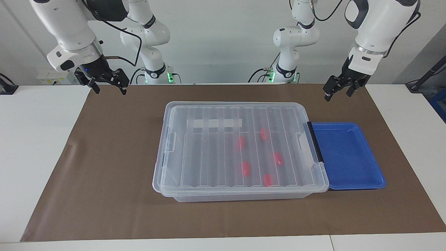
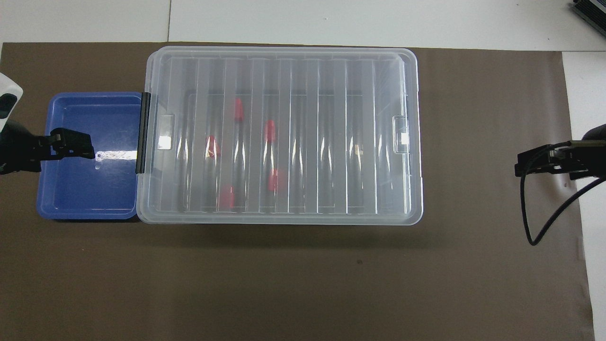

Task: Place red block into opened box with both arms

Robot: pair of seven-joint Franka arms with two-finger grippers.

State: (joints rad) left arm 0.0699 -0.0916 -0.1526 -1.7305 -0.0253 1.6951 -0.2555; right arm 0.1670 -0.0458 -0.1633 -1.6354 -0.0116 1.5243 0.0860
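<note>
The box stands in the middle of the brown mat with its ribbed clear lid shut on top. Several red blocks lie inside it, seen through the lid, among them one red block toward the left arm's end. My left gripper hangs open and empty in the air, near the blue tray's edge closest to the robots. My right gripper hangs open and empty over the mat's edge at the right arm's end. Neither touches the box.
A shallow blue tray with nothing in it sits against the box's black-handled end, toward the left arm's end. The brown mat covers most of the white table. A cable loops down from the right wrist.
</note>
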